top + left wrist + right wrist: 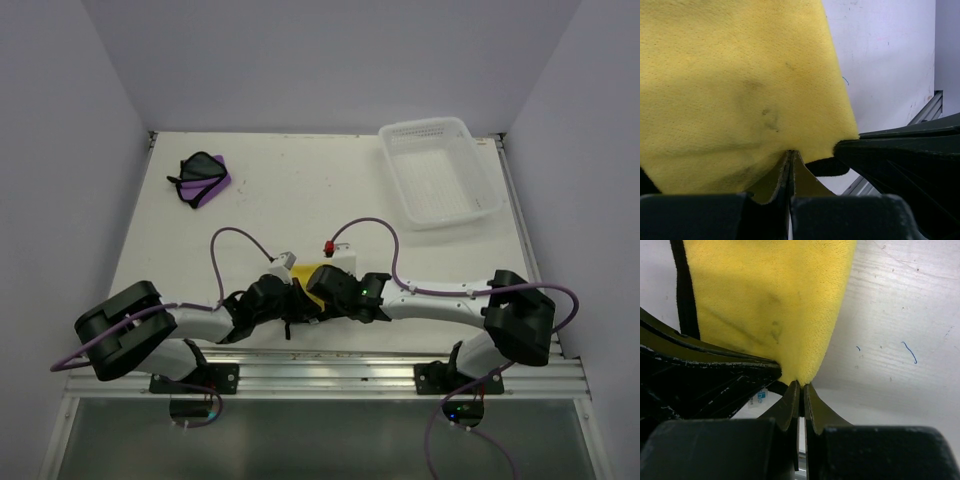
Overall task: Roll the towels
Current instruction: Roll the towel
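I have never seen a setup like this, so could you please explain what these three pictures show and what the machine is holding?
Two robot arms are bolted at the near edge of a white table. The overhead picture looks down from above and behind them; the other two come from cameras on each wrist. Both grippers meet at the yellow towel: the left gripper and the right gripper are each shut on its edge. Farther back lie a purple towel, crumpled at the left, and a white basket at the right, both untouched.
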{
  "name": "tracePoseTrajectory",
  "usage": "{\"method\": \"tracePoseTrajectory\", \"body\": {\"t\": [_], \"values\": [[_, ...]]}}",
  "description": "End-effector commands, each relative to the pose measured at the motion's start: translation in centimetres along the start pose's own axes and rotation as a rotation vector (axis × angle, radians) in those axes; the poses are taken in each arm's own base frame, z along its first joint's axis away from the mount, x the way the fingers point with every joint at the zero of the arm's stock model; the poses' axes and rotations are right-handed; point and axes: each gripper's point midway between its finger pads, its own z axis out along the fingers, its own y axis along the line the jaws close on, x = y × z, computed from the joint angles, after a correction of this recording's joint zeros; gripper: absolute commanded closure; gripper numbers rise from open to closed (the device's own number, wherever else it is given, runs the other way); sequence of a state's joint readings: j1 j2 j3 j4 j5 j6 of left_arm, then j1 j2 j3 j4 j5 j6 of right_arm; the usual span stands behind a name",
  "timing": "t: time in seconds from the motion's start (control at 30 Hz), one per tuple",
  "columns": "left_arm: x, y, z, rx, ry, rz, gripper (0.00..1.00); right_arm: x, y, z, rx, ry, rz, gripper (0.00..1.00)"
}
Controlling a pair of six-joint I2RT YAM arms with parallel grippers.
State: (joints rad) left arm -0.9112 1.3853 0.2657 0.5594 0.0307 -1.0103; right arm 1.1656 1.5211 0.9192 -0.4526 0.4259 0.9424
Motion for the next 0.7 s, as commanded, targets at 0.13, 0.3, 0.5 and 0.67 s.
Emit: {"method": "tracePoseTrajectory", "body": {"t": [0.13,0.3,0.5,0.67], "values": [[-0.2,-0.3,0.4,0.001,-0.018,0.022,1.0,-0.7,1.6,0.4,-0.05,-0.019,0.05,1.0],[-0.2,-0.2,0.5,-0.002,-0.016,0.024,1.0,-0.7,2.7,0.4,-0.098,-0.012,0.056,1.0],[-0.2,-0.3,0.5,0.0,-0.016,0.026,1.0,0.0,3.6,1.2,-0.125,0.013,0.054,1.0],[-0.1,-0.1,0.4,-0.005,-0.013,0.031,1.0,0.9,3.8,2.1,-0.122,0.043,0.049,1.0]]}}
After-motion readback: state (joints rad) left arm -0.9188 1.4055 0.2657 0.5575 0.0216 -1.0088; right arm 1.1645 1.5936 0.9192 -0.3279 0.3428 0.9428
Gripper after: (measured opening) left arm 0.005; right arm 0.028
